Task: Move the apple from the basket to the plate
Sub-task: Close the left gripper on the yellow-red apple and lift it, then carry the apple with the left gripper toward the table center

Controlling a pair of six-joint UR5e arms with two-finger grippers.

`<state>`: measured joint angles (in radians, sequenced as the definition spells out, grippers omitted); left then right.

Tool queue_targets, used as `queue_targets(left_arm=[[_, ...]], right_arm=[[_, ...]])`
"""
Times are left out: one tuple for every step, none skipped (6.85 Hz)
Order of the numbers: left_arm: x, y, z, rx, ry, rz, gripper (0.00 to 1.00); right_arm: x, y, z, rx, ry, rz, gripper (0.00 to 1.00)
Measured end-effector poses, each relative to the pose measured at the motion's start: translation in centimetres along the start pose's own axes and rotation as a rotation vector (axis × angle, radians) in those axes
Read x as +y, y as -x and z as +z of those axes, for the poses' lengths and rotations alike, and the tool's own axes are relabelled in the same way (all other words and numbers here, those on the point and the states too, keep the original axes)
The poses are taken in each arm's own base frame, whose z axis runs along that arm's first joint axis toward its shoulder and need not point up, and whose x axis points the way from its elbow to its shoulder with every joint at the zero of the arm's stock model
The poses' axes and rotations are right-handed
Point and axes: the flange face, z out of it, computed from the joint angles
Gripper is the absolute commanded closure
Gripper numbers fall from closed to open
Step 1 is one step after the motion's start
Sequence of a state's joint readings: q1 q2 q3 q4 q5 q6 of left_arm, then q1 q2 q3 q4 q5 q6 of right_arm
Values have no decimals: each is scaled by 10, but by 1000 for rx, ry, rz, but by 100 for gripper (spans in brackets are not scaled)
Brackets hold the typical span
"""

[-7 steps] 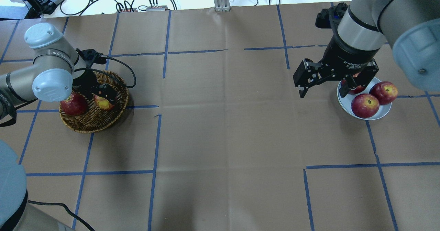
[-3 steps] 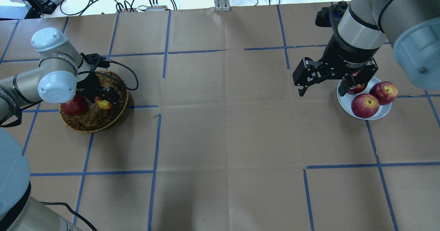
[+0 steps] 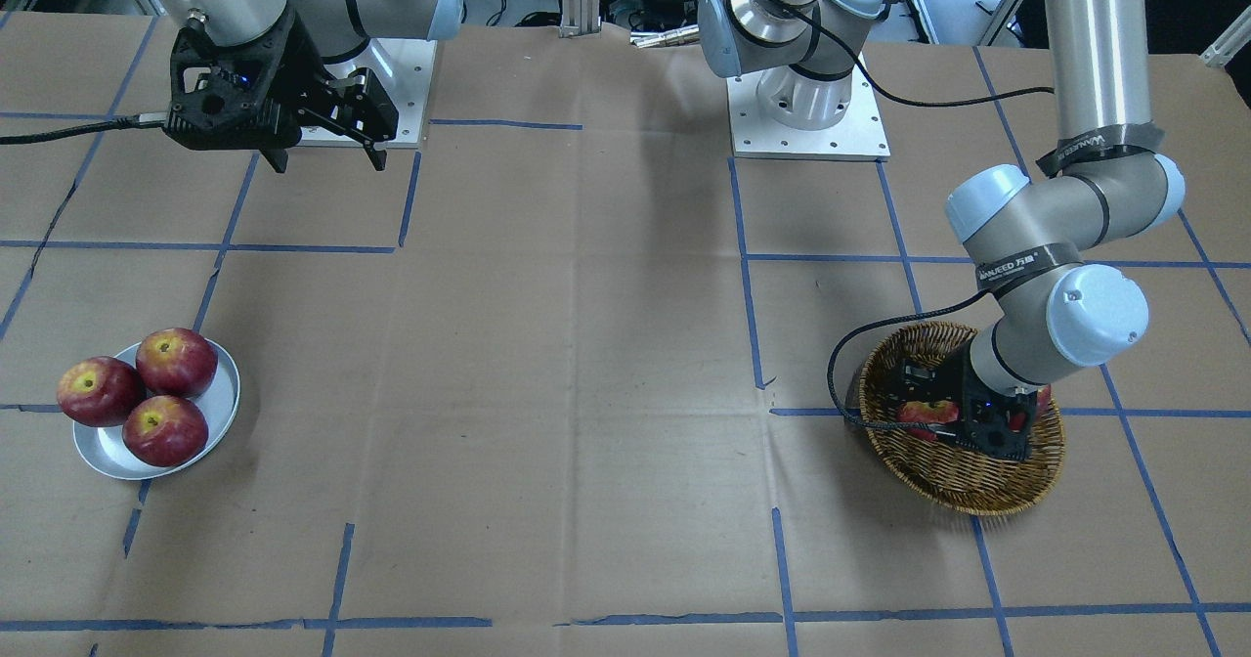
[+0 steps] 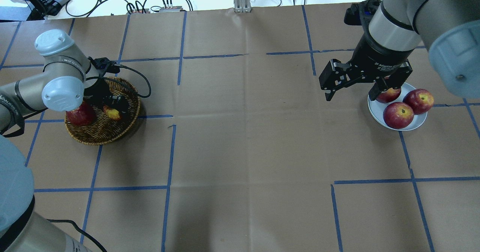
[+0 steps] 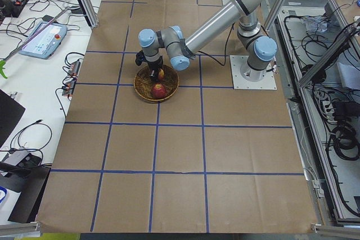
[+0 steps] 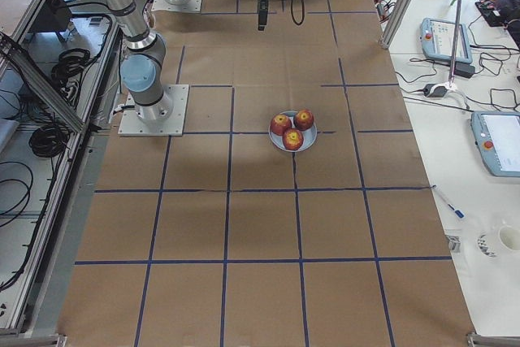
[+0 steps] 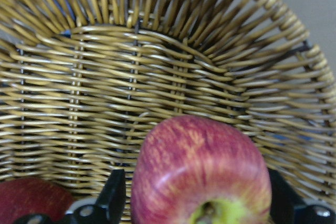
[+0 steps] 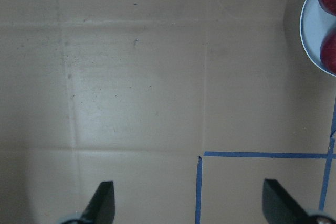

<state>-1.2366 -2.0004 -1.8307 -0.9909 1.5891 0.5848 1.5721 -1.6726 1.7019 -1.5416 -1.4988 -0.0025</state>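
Wicker basket with the apple between left fingers; right fingers spread.

Three dark red apples clustered near right edge; one dark red apple near left edge; blue tape grid across brown-paper worktop; cables beyond far edge

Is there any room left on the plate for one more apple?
Hardly. Three red apples crowd the plate; only a thin bare strip by its rim shows. The brown table between plate and basket is wide and bare.
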Motion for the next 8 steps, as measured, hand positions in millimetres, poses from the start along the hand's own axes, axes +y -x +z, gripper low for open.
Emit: queue_targets(left_arm=[[-1, 0, -2, -2, -4, 0, 46], [-2, -2, -6, -7, -12, 3, 46], [-5, -7, -18, -19, -31, 14, 46], [-12, -20, -35, -39, -55, 30, 46], [-18, -43, -55, -59, -79, 33, 46], [-22, -74, -72, -73, -101, 16, 46], [-24, -109, -83, -76, -114, -15, 46], [-25, -147, -90, -74, -123, -55, 46]], right_arm=[[0, 0, 0, 0, -1, -1, 0], [-1, 0, 0, -3, -1, -1, 0], [-1, 1, 1, -7, -1, -1, 0], [-1, 1, 1, -9, 1, -1, 0], [-1, 0, 2, -9, 1, -1, 0], [-1, 0, 2, -9, 0, -2, 0], [-1, 0, 1, -9, -2, -1, 0], [-1, 0, -1, -9, -6, 3, 0]])
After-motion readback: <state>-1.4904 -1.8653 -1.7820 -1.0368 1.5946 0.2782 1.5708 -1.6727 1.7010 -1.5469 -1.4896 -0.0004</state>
